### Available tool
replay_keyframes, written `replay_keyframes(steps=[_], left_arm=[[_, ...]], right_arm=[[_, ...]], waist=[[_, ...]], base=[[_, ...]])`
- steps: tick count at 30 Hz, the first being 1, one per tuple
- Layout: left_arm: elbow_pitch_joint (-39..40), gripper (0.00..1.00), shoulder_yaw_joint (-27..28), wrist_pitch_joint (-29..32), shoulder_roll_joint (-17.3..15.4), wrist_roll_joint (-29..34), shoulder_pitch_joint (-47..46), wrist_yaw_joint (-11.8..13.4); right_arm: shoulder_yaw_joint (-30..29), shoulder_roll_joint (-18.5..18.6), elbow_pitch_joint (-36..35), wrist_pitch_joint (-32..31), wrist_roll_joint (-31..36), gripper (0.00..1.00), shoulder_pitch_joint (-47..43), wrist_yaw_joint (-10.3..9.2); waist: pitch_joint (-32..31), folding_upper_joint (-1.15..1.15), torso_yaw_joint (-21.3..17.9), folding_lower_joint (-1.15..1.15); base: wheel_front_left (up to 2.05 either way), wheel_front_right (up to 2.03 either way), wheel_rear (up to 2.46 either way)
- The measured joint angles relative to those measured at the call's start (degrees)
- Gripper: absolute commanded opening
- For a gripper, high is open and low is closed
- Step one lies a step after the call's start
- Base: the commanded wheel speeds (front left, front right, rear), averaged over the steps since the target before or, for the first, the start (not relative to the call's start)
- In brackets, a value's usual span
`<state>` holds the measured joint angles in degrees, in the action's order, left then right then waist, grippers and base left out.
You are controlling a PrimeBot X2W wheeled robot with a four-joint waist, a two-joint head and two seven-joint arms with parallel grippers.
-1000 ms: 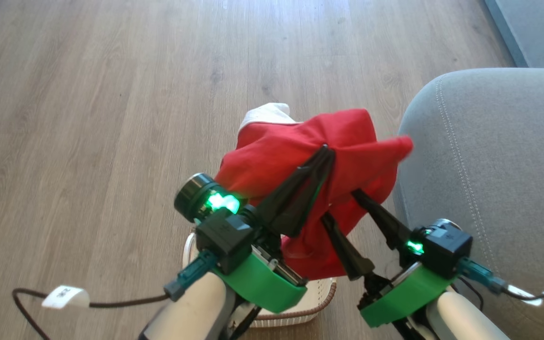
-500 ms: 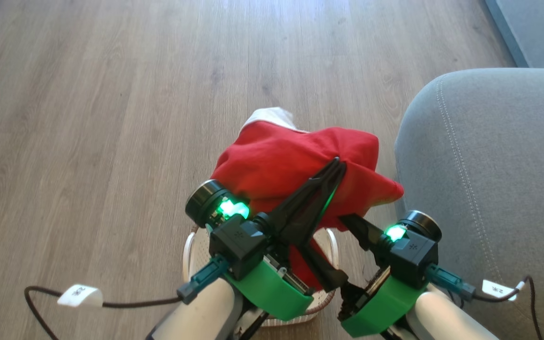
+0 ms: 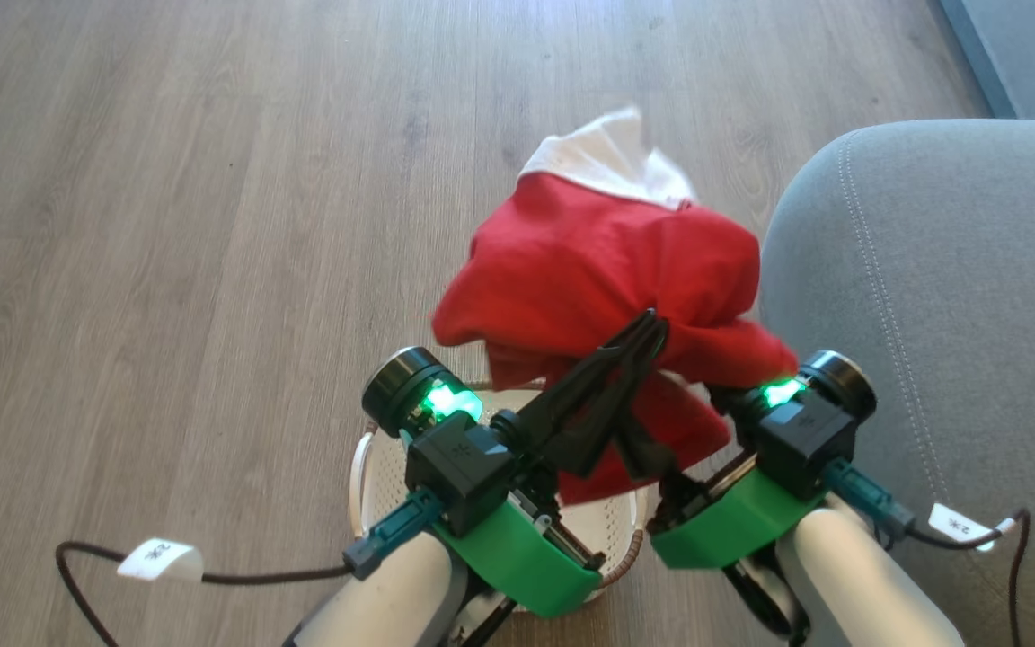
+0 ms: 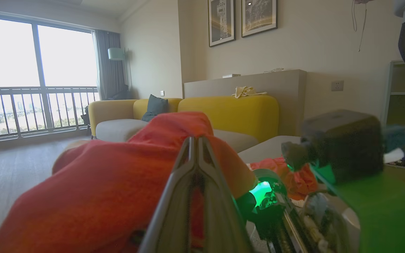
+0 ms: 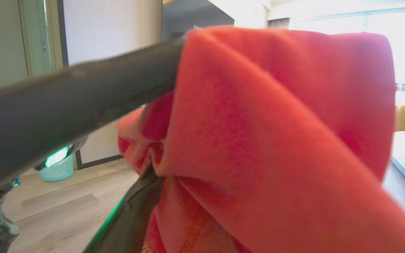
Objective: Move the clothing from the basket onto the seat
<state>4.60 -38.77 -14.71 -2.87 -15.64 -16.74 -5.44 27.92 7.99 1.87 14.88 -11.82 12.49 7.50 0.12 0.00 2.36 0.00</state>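
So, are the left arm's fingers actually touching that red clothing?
Touching. The left wrist view shows the left gripper pinched shut on the clothing, red fabric draped round its fingers.

The basket [image 3: 360, 467] stands on the floor [image 3: 167, 225] in the near middle, just left of the seat [image 3: 931, 296], which takes up the right side from near to far. The clothing [image 3: 607, 270] hangs above the basket's far right part. Its far end is out over the floor and its right edge is just beside the seat's left corner. Whether its lowest fold touches the basket cannot be told. The left gripper [image 3: 652, 323] meets the clothing at its near middle. The right gripper [image 3: 666, 431] sits right of it, under the clothing's near right edge, between basket and seat. A cable [image 3: 239, 575] loops over the floor at the near left.
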Motion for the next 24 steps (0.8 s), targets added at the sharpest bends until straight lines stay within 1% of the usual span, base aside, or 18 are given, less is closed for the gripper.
replay_keyframes(steps=[7,8,9,10,18,20,24], left_arm=[[0.03,0.0,-0.03,0.0,0.0,-0.01,-0.01,-0.43],[0.07,0.0,-0.04,0.0,0.0,-0.01,-0.01,-0.43],[0.23,0.0,-0.07,0.0,-0.01,-0.01,-0.01,-0.44],[0.47,0.0,-0.09,0.0,-0.01,0.0,-0.01,-0.45],[1.43,0.0,-0.07,0.0,-0.02,0.0,0.0,-0.93],[1.43,0.0,-0.02,0.0,-0.03,-0.01,0.0,-0.94],[1.64,0.0,-0.03,0.0,-0.03,-0.26,0.0,-0.99]], right_arm=[[-3.94,-2.61,1.3,0.0,2.68,1.0,-0.16,0.0],[-4.04,-2.72,1.53,0.0,2.76,0.6,-0.16,0.0],[-4.14,-2.86,1.9,0.0,2.75,0.22,-0.16,0.0],[-4.35,-3.05,2.25,0.0,2.74,0.0,-0.17,0.0],[-9.03,-4.19,1.97,0.0,2.43,0.0,-0.35,0.0],[-10.93,-4.2,0.92,0.0,-0.57,0.0,-0.58,0.0],[-11.37,-4.22,-0.27,0.0,-3.2,0.0,-1.26,0.0]], waist=[[0.19,0.0,0.34,0.0],[0.21,0.0,0.38,0.0],[0.22,0.0,0.41,0.0],[0.25,0.0,0.42,0.0],[0.41,0.0,0.81,0.0],[0.39,0.0,0.94,0.0],[0.31,0.0,1.02,0.0]], base=[[0.0,0.0,0.0],[0.0,0.0,0.0],[0.0,0.0,0.0],[0.0,0.0,0.0],[0.0,0.0,0.0],[0.0,0.0,0.0],[0.0,0.0,0.0]])
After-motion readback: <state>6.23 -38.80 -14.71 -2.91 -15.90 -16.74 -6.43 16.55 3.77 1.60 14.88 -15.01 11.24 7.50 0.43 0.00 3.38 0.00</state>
